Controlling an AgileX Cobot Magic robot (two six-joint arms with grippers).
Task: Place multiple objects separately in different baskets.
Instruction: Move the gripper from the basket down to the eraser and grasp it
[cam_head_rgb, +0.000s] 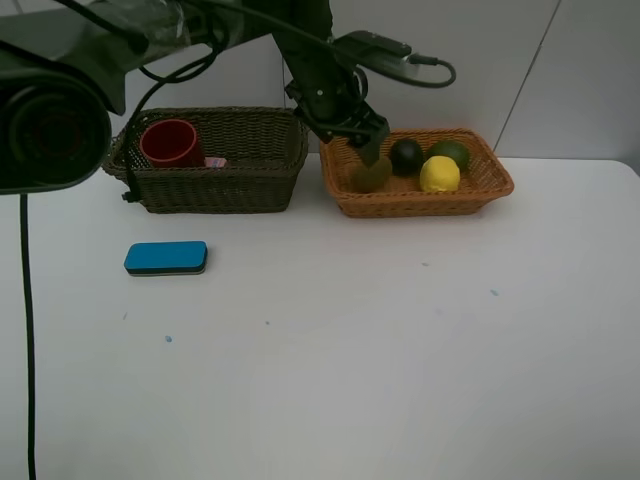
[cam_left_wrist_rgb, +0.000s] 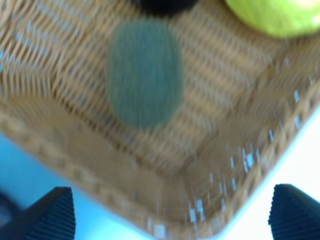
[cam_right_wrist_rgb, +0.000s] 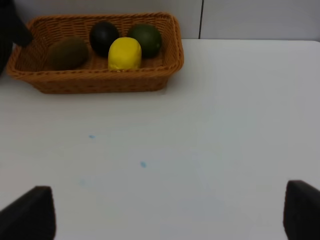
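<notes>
Your left gripper is hanging jaws wide apart over the near-left corner of the orange-tan basket, holding nothing. In the left wrist view its two dark fingertips are showing either side of the basket corner, with the brown kiwi lying free on the weave below, not touched. The left arm is reaching in from the back-left, across the green basket's right end, wrist angled down into the orange one.

Your right gripper is also standing fully open and empty; only its fingertips are showing in its wrist view, over bare worktop and facing the orange-tan basket from well away. You're not seeing it in the high view.

Orange-tan basket is sitting at the back edge of the worktop, right of centre: kiwi at its left end, dark mangosteen and green lime along the back wall, yellow lemon just in front of the lime.

Dark olive-green basket is sitting just left of it, apart, holding the red-brown plastic cup at its left end and something small and pink beside it, too hidden to identify.

Blue eraser block is lying on the worktop in front of the green basket, toward the left edge.
</notes>
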